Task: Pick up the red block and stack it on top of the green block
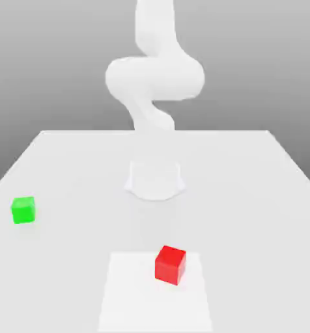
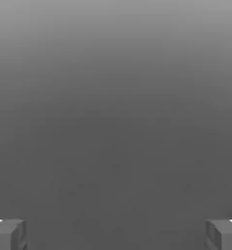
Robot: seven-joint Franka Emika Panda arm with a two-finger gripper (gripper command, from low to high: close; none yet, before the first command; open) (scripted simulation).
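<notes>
Green block (image 1: 23, 210) sits near the counter's (image 1: 249, 182) left edge in the exterior view, no markings on it. Red block (image 1: 170, 264), also plain, rests near the front edge on a paler square patch (image 1: 131, 293). White arm (image 1: 154, 78) rises behind against grey backdrop. Fingers (image 2: 8, 234) spread wide, holding nothing.
</notes>
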